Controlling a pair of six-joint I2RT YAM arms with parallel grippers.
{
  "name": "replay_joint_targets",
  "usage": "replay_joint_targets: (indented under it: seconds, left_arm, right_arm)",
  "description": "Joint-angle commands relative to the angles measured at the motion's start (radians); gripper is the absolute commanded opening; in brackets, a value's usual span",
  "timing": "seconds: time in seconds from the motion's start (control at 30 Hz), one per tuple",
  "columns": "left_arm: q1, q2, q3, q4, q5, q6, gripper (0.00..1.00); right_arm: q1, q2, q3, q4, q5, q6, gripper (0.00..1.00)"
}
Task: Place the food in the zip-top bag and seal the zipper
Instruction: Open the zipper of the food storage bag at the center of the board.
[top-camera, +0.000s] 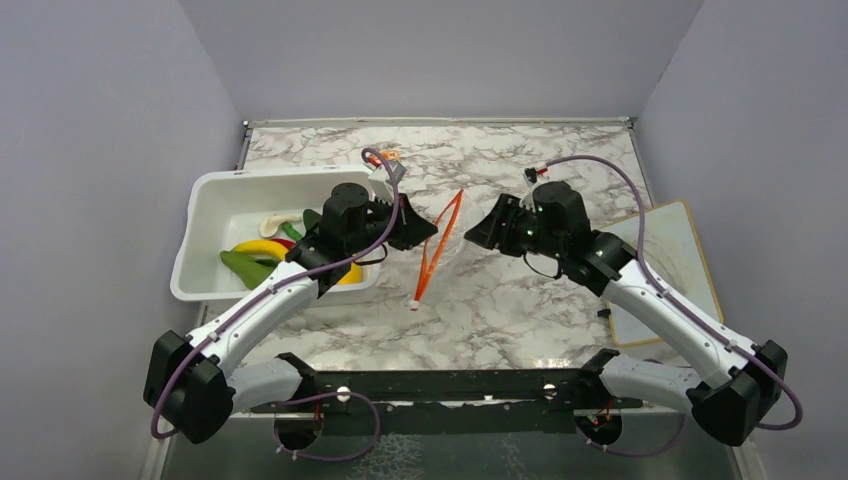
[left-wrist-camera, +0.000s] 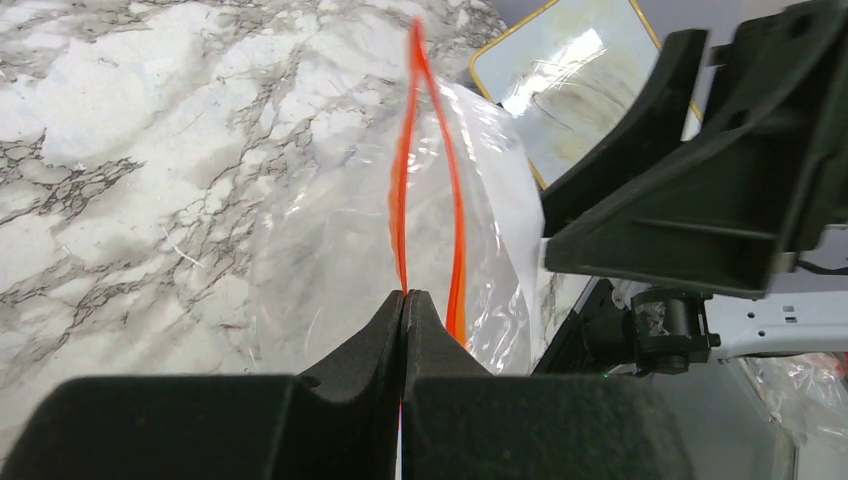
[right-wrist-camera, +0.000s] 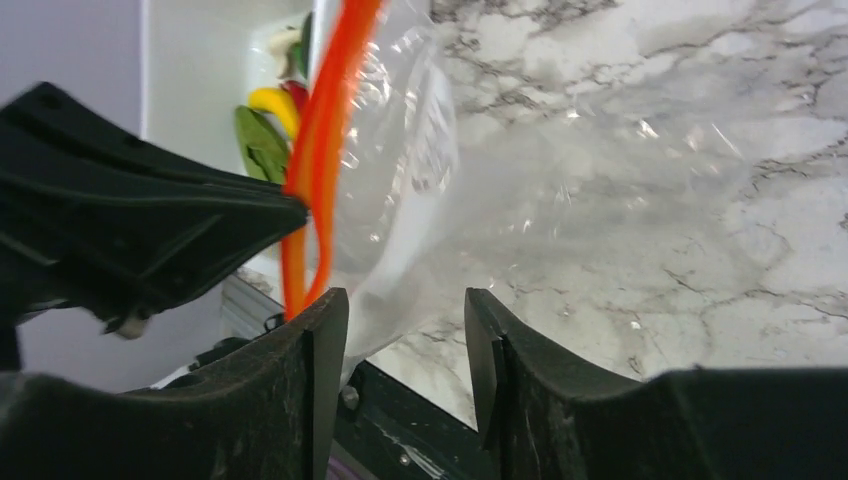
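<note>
Left claw (left-wrist-camera: 403, 300) pressed together, pinching one lip of zipper (left-wrist-camera: 405, 180); zip-top bag (left-wrist-camera: 320, 250) hanging between arms over table (top-camera: 520, 300). Right claw (right-wrist-camera: 405, 300) spread at far lip: advisable gripping that lip alone, parting mouth. Food (top-camera: 258, 247) lying in white tub (top-camera: 200, 215).

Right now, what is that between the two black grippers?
The clear zip-top bag, its orange-red zipper spread open. The left gripper pinches one lip; the right gripper stands open close by. The top view shows it.
</note>
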Motion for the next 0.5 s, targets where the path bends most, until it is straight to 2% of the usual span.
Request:
replay_joint_targets:
  seconds: [0.0, 0.13, 0.47]
  left_arm:
    - [-0.003, 0.009, 0.027, 0.015, -0.021, -0.006, 0.0]
    - [-0.003, 0.014, 0.016, 0.02, -0.031, -0.013, 0.0]
    - [-0.003, 0.04, -0.001, 0.07, 0.007, -0.07, 0.0]
  right_arm:
    - [0.009, -0.052, 0.044, 0.012, -0.039, 0.061, 0.45]
    - [0.009, -0.064, 0.037, 0.095, -0.076, 0.077, 0.44]
    - [0.022, 0.087, 0.056, 0.206, -0.187, 0.12, 0.4]
